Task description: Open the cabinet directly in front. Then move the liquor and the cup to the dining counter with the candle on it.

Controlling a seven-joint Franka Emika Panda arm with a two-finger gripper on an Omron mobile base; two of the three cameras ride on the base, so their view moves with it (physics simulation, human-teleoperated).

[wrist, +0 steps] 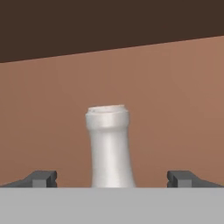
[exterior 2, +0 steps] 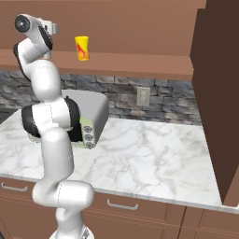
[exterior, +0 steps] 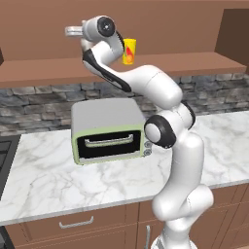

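Standing upright between the spread fingertips, the liquor (wrist: pixel 109 146) neck rises dead ahead of the released end effector (wrist: pixel 112 178). The cup (exterior: pixel 129 51) sits on the cabinet (exterior: pixel 194 29) shelf beside the end effector.

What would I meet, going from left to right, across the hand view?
Left fingertip → liquor → right fingertip. The bottle neck stands between the open jaws, touching neither.
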